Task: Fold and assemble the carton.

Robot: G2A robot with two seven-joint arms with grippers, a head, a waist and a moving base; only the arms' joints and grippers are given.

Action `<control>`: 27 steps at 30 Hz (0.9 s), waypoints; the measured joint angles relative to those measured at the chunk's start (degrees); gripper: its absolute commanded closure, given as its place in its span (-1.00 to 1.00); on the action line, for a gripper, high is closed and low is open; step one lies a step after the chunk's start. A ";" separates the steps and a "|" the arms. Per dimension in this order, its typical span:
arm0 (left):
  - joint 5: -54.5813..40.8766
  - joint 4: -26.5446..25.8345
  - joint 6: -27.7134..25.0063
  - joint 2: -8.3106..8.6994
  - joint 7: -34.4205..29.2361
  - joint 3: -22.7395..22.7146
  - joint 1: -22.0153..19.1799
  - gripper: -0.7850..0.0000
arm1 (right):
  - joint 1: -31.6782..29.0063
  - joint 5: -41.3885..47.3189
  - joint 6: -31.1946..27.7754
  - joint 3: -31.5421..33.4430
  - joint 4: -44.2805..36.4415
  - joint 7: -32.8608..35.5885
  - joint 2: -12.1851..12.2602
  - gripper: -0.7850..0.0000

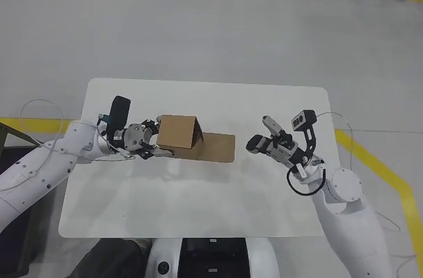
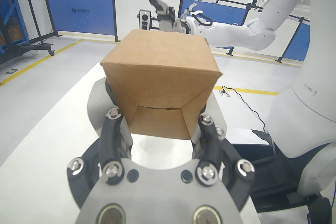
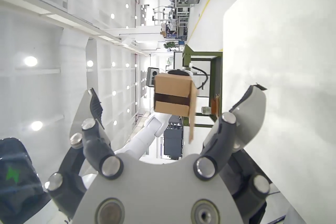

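Top view: a brown cardboard carton (image 1: 178, 132) sits over the middle of the white worktop (image 1: 197, 201). It is partly formed into a box, and one long flap (image 1: 218, 147) sticks out flat toward the worktop's right edge. The left hand (image 1: 150, 137) is at the carton's left end. In the left wrist view its fingers (image 2: 99, 101) press on either side of the carton's closed, folded-in end, so it appears clamped on the carton. In the right wrist view the carton looks raised clear of the worktop.

The right hand (image 1: 257, 144) hangs between the flap's free end and the right edge. Its fingers are spread wide, it holds nothing and it is apart from the carton. The end of the carton facing it shows a dark slit between two panels, so that end is probably not closed.

The carton is likely very light and hollow. Its panels should be stiff when flat, hinge easily at the creases and dent under a hard squeeze. The smooth board may slip between the pads. The firmest hold is probably near the corners and folded edges. The loose flap is best taken close to its free edge and swung about its crease.
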 measured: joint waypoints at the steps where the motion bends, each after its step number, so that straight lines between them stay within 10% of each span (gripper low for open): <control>1: -0.18 -0.09 0.00 0.05 -0.02 -0.26 0.08 -0.11 | -0.01 -0.24 0.32 -0.40 0.51 0.51 0.01 -1.00; 16: -2.08 -0.66 0.00 -0.45 -0.66 -3.31 1.52 -0.13 | 2.76 1.77 -3.33 -9.60 6.54 4.82 -1.27 -0.98; 27: -2.33 -1.02 0.00 -1.74 -6.20 -2.46 1.51 -0.07 | 3.87 5.01 -9.12 -10.62 6.43 6.35 -1.77 -0.58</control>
